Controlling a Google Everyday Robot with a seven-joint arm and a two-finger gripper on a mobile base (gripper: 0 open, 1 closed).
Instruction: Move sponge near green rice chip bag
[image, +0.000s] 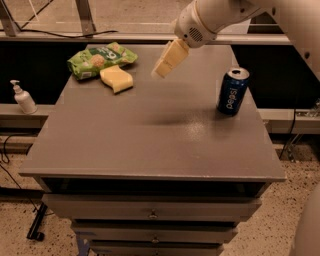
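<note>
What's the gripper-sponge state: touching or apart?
Apart. The camera view shows the gripper raised right of the sponge, with a plain stretch of bare table between them.
</note>
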